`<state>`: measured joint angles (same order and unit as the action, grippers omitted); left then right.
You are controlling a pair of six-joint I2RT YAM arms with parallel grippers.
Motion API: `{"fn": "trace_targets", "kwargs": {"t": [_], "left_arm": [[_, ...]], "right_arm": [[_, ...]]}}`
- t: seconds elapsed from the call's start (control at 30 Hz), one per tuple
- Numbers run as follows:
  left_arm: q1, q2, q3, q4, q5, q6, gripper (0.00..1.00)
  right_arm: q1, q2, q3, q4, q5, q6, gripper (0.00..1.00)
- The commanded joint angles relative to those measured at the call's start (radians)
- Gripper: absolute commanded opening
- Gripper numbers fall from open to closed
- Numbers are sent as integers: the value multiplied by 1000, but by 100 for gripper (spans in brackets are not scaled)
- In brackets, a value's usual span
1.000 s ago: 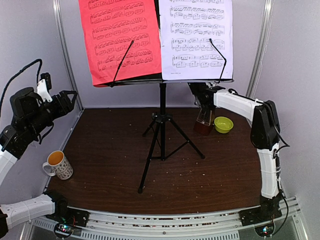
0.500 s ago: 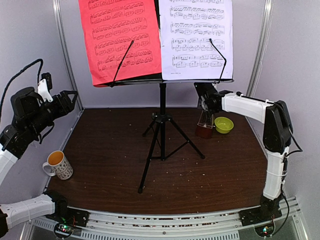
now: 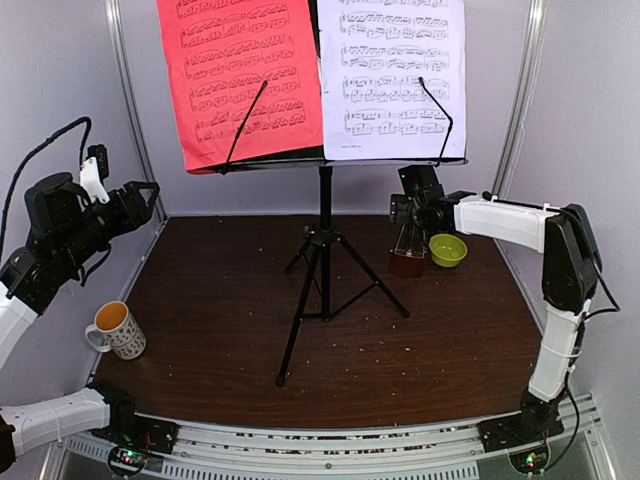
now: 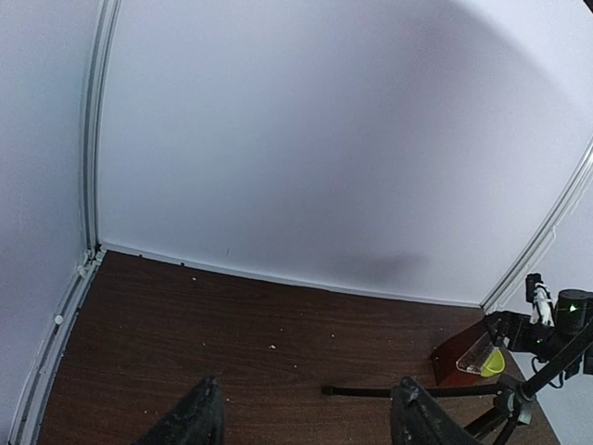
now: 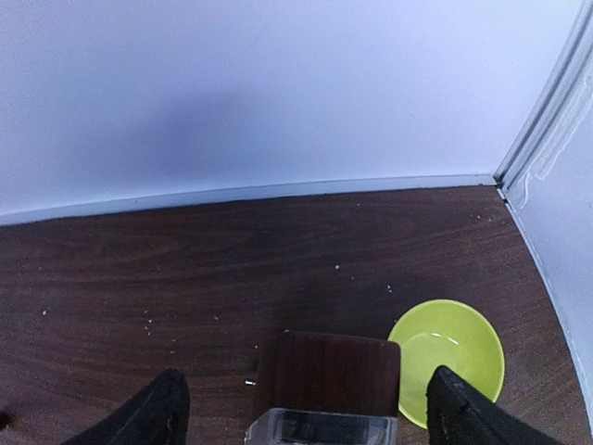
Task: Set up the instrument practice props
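Observation:
The black music stand [image 3: 325, 245] rises on tripod legs mid-table; one leg [image 4: 417, 391] shows in the left wrist view. On its desk rest the red sheet [image 3: 240, 80] and the white sheet [image 3: 392, 75]. The brown metronome [image 3: 407, 252] stands on the table at the back right. Just above it hovers my right gripper [image 3: 412, 212], open. In the right wrist view the metronome [image 5: 326, 371] sits between the spread fingers of the right gripper [image 5: 306, 375], and they do not touch it. At the far left my left gripper [image 3: 150, 195] hangs in the air, open and empty [image 4: 306, 387].
A yellow-green bowl [image 3: 447, 249] sits right beside the metronome, also seen as the bowl [image 5: 447, 360] by the right finger. A patterned mug [image 3: 118, 330] stands near the left edge. White walls and corner posts close in the back and sides.
My right gripper has opened and let go of the metronome, which now stands on the table; the gripper has stayed just above it. The left arm has barely moved.

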<state>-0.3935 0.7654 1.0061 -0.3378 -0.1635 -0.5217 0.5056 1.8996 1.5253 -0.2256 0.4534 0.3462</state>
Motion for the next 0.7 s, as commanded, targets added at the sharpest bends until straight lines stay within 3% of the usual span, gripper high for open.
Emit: {"fn": "trace_targets", "kwargs": {"t": [0.0,0.3,0.5,0.67], "left_arm": [[6,8,33,53,18,15,63],[7,6,34,57,15,15,63],[8,-4,30,54,10,17,63],[8,-8,27,54,9,14,63]], "right_arm": [[5,-11,43,-41,69,31,96],[5,89,165,-233,170,260,85],[9,147,212,-295,185,313,82],[10,127,192,-304,211,326,66]]}}
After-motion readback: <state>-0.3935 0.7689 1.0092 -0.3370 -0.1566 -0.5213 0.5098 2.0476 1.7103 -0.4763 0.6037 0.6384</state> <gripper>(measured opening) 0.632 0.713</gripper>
